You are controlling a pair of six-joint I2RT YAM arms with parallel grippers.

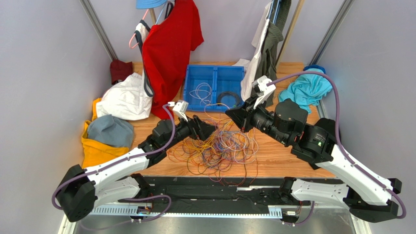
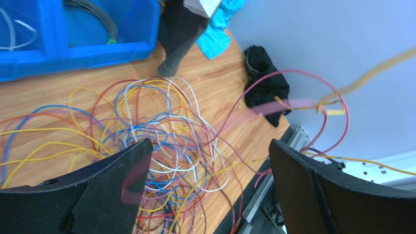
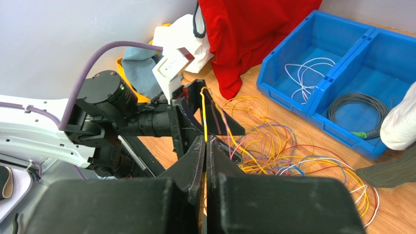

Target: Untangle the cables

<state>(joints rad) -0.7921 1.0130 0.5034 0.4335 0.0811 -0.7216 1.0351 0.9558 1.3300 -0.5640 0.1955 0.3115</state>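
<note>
I am keeping the right pincer (image 3: 205, 146) clamped shut on one yellow cable (image 3: 205, 117), which is running straight out from its tips toward the left pincer (image 2: 210, 185). That one's jaws are standing wide and gripping nothing. The other cables (image 1: 219, 151) are lying heaped below both pincers. I am worrying that a pull will tighten the red loop (image 2: 344, 117), which looks caught on a yellow strand, and drag the whole heap along.
</note>
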